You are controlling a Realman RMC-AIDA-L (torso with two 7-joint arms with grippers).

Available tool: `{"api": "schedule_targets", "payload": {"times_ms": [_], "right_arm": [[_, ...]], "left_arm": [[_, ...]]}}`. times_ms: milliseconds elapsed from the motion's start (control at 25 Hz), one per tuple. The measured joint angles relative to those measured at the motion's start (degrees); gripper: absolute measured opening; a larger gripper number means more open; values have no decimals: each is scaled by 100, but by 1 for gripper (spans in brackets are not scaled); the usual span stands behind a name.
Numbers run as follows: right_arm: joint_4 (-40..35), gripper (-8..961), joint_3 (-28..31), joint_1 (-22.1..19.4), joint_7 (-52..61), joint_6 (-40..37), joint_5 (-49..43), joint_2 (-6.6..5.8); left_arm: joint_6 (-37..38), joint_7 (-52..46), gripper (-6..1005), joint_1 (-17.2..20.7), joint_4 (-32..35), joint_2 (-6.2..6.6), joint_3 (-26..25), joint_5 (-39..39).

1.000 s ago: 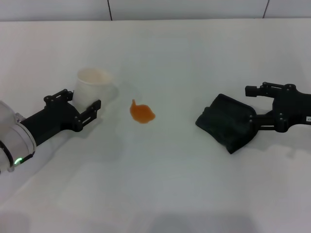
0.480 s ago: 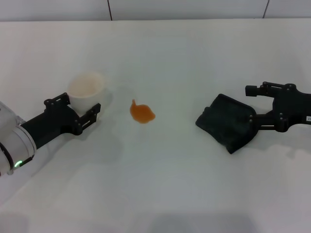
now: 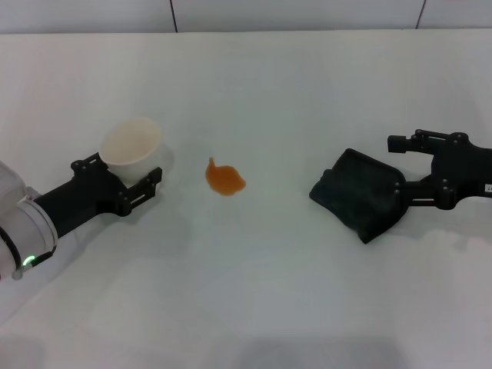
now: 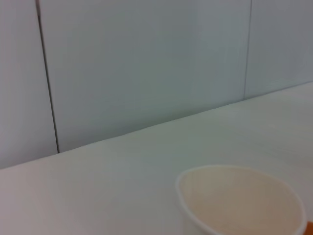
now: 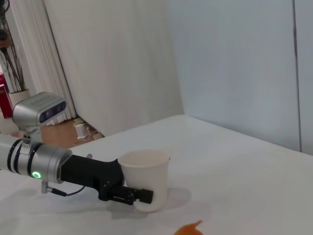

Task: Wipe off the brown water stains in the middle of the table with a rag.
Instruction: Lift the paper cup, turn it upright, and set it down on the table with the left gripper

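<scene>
The brown water stain [image 3: 224,179] is a small orange-brown blot with a little tail in the middle of the white table [image 3: 261,284]; it also shows in the right wrist view [image 5: 188,229]. A dark rag [image 3: 355,194] lies crumpled to its right. My right gripper [image 3: 394,164] is open at the rag's right edge, its fingers above that edge. My left gripper [image 3: 121,172] is shut on a white cup [image 3: 131,142], held upright on the table, left of the stain. The cup also shows in the left wrist view [image 4: 239,200] and the right wrist view [image 5: 145,176].
A wall with panel seams [image 3: 171,14] runs along the table's far edge. White tabletop stretches in front of the stain and between the stain and the rag.
My left gripper has straightened the white cup a little. The right arm and the rag have not moved.
</scene>
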Motion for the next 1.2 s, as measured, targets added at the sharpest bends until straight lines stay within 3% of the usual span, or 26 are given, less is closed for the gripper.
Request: {"api": "schedule_targets", "payload": {"times_ms": [280,400,600,1200], "right_arm": [[0,796,53,-9,0,-52,55,-15],[0,795,78,-18,0,-58,57,-17],[0,794,83,-43,0,-60,66,-18],[-9,790,152,-68,11,-120,75,-45]], "left_arm": [[4,-36,607,-31,-13,2,-1,15],[79,-47,804,-30,-29,8,-1,67],[230,-116,894,10,-64,13,-1,98],[1104,-1195,893,60,-936,2,-2,383]]}}
